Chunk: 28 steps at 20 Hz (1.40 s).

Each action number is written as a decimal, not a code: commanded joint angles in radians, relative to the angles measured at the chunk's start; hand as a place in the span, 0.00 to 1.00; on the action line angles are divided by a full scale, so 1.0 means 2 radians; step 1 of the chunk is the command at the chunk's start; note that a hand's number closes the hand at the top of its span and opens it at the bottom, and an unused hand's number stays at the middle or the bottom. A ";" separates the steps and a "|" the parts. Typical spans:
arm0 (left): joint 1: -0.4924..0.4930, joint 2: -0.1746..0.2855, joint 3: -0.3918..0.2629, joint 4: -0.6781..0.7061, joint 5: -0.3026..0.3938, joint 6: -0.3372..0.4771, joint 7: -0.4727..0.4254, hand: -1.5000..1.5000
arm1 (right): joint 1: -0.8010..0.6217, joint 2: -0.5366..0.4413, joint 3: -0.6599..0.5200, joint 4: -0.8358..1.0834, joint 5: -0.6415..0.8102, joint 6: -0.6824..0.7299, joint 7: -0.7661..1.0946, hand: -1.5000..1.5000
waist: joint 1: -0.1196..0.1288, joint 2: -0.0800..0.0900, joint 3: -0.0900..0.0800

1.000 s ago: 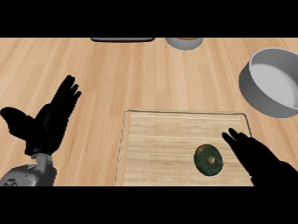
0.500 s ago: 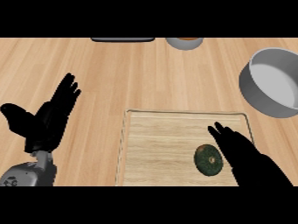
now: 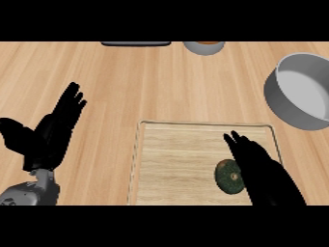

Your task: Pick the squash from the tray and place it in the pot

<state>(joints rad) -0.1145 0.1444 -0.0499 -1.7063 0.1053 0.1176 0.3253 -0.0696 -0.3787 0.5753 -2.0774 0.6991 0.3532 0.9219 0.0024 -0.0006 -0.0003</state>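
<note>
The surface (image 3: 159,82) under me is pale wood with the grain running away from me, and it fills the whole view; nothing of the room beyond it shows. A wooden tray (image 3: 174,164) lies on it near me, a little right of the middle, and the squash (image 3: 229,176) rests on the tray's right half, dark green and round. The pot (image 3: 288,103) stands close to the tray, up at the right, grey and tilted toward me in this view. My right hand (image 3: 267,173) hangs over the tray just right of the squash, its fingers (image 3: 238,144) straight, held together and gripping nothing. My left hand (image 3: 49,137) rests at the left, off the tray, with its fingers (image 3: 71,103) spread, straight and pointing away from me. My right hand covers the squash's right edge, and I cannot tell whether it touches the squash or hovers above it. The pot is cut off at the right edge, and the tray's near side runs out of view. At the far edge a dark flat thing (image 3: 135,43) and a grey bowl (image 3: 204,47) with something brownish inside are both cut off, too little showing to name them further. I count one tray, one squash, one pot, one bowl, one dark flat thing and my two hands.
</note>
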 commanded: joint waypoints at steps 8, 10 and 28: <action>-0.002 -0.021 -0.004 0.011 -0.012 -0.004 0.002 0.50 | -0.001 0.059 0.026 0.065 0.064 0.043 0.022 0.00 | -0.002 0.000 0.000; 0.001 -0.014 -0.002 -0.009 -0.013 -0.006 0.011 0.50 | 0.014 0.031 0.003 0.111 0.066 0.017 -0.030 0.00 | -0.001 0.000 0.000; -0.026 -0.015 0.031 0.015 -0.008 -0.028 0.023 0.50 | 0.007 0.075 -0.016 0.136 0.115 0.007 -0.143 1.00 | -0.002 0.000 0.000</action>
<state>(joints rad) -0.1315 0.1082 -0.0088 -1.6928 0.0838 0.0704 0.3427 -0.0679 -0.2453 0.5345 -1.7990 0.8930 0.3820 0.6759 0.0004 -0.0007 -0.0004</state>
